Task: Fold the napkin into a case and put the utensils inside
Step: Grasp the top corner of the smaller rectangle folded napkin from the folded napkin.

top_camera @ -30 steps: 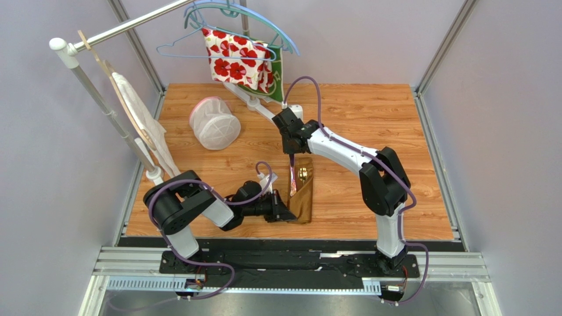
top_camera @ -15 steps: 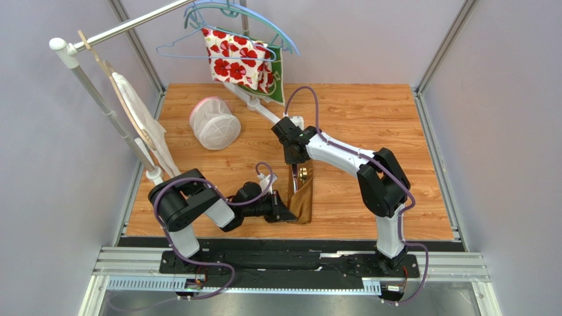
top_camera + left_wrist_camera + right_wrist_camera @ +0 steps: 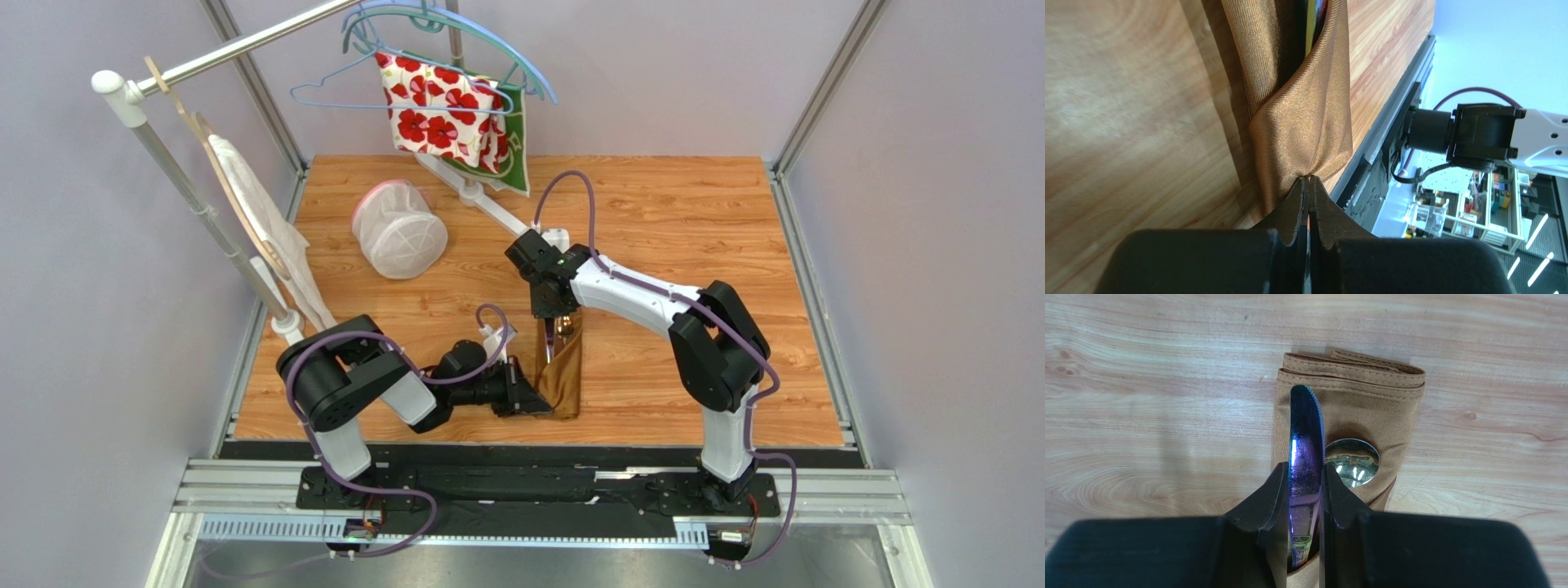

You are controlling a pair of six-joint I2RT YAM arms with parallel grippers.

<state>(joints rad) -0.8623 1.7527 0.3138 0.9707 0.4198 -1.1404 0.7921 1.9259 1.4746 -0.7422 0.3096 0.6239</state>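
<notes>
The golden-brown napkin (image 3: 566,371) lies folded into a narrow case (image 3: 1352,407) on the wooden table. My left gripper (image 3: 1310,179) is shut on the pinched near corner of the napkin (image 3: 1303,122), at its left side in the top view (image 3: 540,398). My right gripper (image 3: 1304,471) is shut on the purple knife (image 3: 1306,432), which points lengthwise over the case with its handle end down in the pocket opening. The gold spoon bowl (image 3: 1354,462) sticks out of the pocket just right of the knife, its handle hidden inside. From above, the right gripper (image 3: 548,309) hovers at the case's far end.
A white mesh basket (image 3: 399,229) stands at the back left. A rail with hangers carries a red-flowered cloth (image 3: 444,113) and a green cloth (image 3: 523,145); a white garment (image 3: 260,221) hangs at left. The table's near edge and black rail (image 3: 1389,141) run close beside the napkin.
My right arm has drawn nearer, carrying the knife toward the case and further over it. The left gripper has stayed shut on the napkin's corner.
</notes>
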